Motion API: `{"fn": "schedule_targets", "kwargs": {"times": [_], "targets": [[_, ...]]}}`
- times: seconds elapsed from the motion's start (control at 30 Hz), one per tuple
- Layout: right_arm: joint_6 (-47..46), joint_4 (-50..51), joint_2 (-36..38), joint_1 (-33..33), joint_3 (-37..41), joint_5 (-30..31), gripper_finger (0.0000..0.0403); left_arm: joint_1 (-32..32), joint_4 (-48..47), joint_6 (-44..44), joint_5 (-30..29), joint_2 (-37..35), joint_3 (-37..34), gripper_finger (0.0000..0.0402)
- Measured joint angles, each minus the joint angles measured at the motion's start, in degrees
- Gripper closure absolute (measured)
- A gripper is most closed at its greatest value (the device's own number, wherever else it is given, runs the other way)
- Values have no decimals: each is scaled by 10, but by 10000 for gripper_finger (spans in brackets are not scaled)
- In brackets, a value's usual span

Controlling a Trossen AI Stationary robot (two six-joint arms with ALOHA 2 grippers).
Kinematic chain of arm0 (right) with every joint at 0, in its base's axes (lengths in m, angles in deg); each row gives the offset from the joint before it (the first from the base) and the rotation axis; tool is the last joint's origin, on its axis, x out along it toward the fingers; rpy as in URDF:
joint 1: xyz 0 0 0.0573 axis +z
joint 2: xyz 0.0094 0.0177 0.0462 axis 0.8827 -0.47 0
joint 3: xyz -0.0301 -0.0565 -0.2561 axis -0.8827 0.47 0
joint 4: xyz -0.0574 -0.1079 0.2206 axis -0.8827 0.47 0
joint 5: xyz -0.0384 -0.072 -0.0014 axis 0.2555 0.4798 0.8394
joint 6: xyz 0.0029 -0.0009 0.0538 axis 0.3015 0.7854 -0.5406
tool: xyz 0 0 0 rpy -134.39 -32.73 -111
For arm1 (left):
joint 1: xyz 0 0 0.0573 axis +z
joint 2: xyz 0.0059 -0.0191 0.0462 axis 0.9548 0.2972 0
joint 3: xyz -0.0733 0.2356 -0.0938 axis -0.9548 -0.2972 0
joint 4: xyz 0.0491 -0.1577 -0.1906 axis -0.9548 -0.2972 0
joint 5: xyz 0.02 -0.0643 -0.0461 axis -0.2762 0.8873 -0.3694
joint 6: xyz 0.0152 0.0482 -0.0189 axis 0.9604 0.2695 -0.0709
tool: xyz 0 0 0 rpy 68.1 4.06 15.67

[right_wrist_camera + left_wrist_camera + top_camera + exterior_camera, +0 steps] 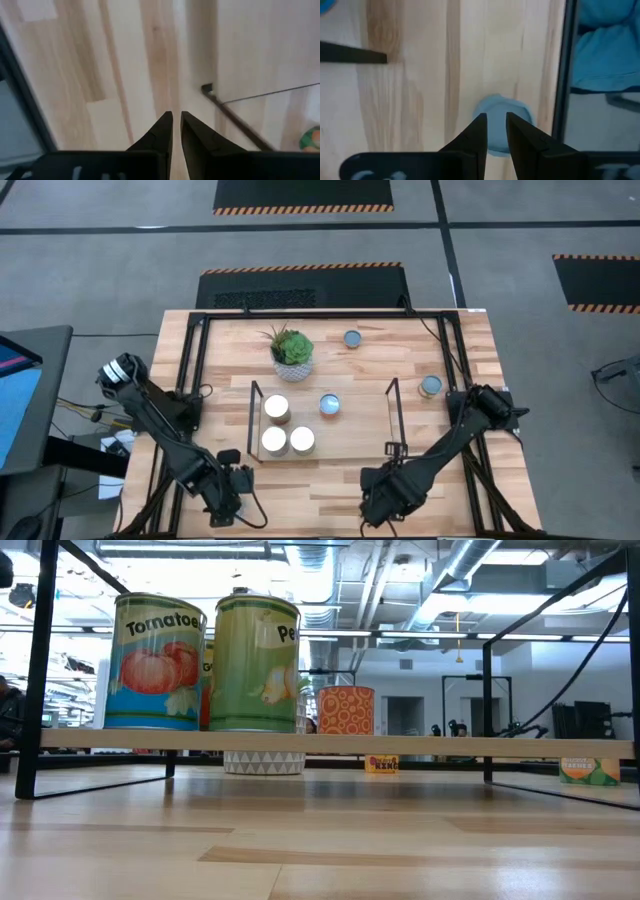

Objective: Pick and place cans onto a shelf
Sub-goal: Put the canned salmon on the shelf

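The light-wood shelf [360,425] with black wire uprights stands mid-table. On it stand three white-topped cans [277,409], [274,441], [302,440] and one silvery-blue-topped can [330,404]. In the low view these are a tomato can [155,660], a green can [257,662] and an orange-patterned can [345,710] on the board [400,743]. Three more cans stand on the table, one at the far side [352,338], one at the right and one at the front left. My left gripper [232,502] is slightly open and empty near the front left. My right gripper [378,502] is slightly open and empty near the front right.
A green succulent in a white pot [292,352] stands behind the shelf's left end. A black table frame [195,350] runs round the tabletop. A blue-topped can stands on the wood ahead of my left gripper [496,120]. The shelf's wire foot [215,95] shows ahead of my right gripper [176,117].
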Motion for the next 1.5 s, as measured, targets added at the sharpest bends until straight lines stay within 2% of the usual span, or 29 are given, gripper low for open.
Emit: {"fn": "schedule_targets", "kwargs": {"times": [0.27, 0.47, 0.73, 0.87, 1.0, 1.07, 1.33, 1.5], "targets": [[34, 2, 0, -14, 0, 47, 342, -7, -4, -49, 12, 60, 0, 322], [63, 2, 0, -27, 0, 52, 342, -22, -10, -78, 73, 107, 0, 301], [67, 2, 0, -42, 0, 53, 342, -34, -8, -110, 65, 119, 1, 296], [67, 2, 0, -43, 0, 53, 342, -34, -8, -110, 62, 119, 1, 312], [67, 2, 0, -43, 0, 53, 342, -34, -8, -108, 51, 119, 1, 364], [67, 2, 0, -41, 0, 53, 342, -33, -9, -100, 52, 119, 2, 391], [85, 2, 0, -41, 0, 52, 342, -21, 21, -46, 45, 121, 9, 400], [82, 6, 0, -40, 0, 52, 342, -2, 42, 115, -24, 121, 44, 401]]}}
